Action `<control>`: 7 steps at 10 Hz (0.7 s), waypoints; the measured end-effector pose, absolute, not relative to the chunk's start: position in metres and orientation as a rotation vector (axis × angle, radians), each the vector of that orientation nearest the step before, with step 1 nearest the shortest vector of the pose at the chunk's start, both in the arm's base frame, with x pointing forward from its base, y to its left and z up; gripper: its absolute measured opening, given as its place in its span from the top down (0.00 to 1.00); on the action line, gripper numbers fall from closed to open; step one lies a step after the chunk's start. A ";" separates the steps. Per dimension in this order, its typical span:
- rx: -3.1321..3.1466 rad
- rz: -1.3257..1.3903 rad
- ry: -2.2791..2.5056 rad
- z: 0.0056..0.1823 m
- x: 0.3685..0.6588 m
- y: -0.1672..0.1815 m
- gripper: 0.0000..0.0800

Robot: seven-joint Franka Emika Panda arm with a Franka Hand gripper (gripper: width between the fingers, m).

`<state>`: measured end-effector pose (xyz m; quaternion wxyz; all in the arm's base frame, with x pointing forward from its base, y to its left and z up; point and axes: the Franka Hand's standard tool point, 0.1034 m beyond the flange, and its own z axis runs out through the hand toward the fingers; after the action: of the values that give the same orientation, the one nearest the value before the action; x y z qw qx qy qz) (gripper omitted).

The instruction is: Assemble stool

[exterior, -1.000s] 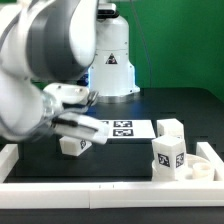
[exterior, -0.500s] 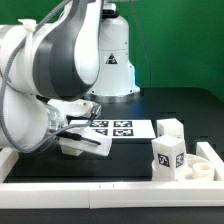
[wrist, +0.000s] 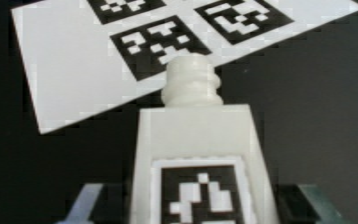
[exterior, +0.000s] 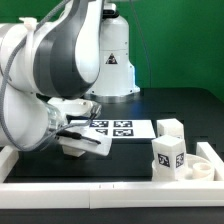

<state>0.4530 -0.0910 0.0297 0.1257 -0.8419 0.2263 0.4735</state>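
Surface: black table [exterior: 120, 160], marker board [exterior: 125, 128] mid-frame.
Gripper [exterior: 78, 143]: fingers closing on leg [wrist: 194, 150], lower left.
Change: arm barely shifted since half-second ago; fingers now closing on leg.
Seat [exterior: 205, 172]: lower right, awaiting legs.

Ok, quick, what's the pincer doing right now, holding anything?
Pincer: closing on a stool leg, at its tagged end, with the peg end pointing toward the marker board.

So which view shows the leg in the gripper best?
The wrist view: the leg fills the frame, tag and threaded tip clear, above the marker board. In the exterior view the gripper and arm mostly hide it.
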 end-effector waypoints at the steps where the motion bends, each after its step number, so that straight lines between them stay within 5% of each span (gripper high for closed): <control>1: -2.489 1.328 0.640 0.047 0.466 -0.086 0.59; 3: -2.723 1.078 0.468 0.099 0.500 -0.075 0.59; 7: -2.902 0.679 0.444 0.099 0.510 -0.071 0.58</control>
<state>0.5100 -0.0708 0.0991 0.0642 -0.9611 0.1472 0.2248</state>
